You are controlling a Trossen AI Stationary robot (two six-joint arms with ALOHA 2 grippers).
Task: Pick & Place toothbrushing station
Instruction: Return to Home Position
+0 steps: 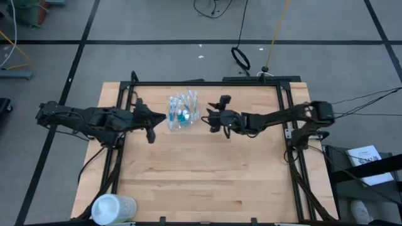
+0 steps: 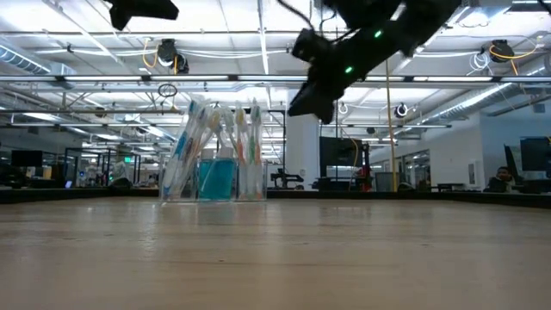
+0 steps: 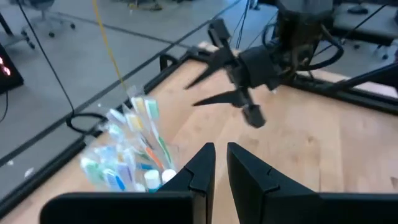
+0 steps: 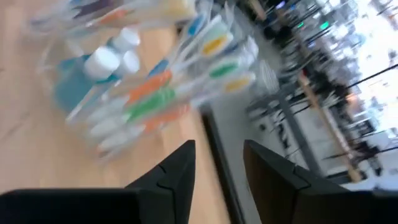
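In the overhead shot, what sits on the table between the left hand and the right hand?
A clear plastic organizer packed with pastel toothbrushes stands between the left hand and the right hand; neither touches it, as the high view shows.

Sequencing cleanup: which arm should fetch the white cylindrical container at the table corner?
Left. The white cylindrical container sits at the table's corner on the left arm's side; left gripper is nearer, right gripper lies beyond the clear plastic organizer.

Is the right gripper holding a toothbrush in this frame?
No, the right gripper is open and empty; the toothbrushes stand in the clear organizer.
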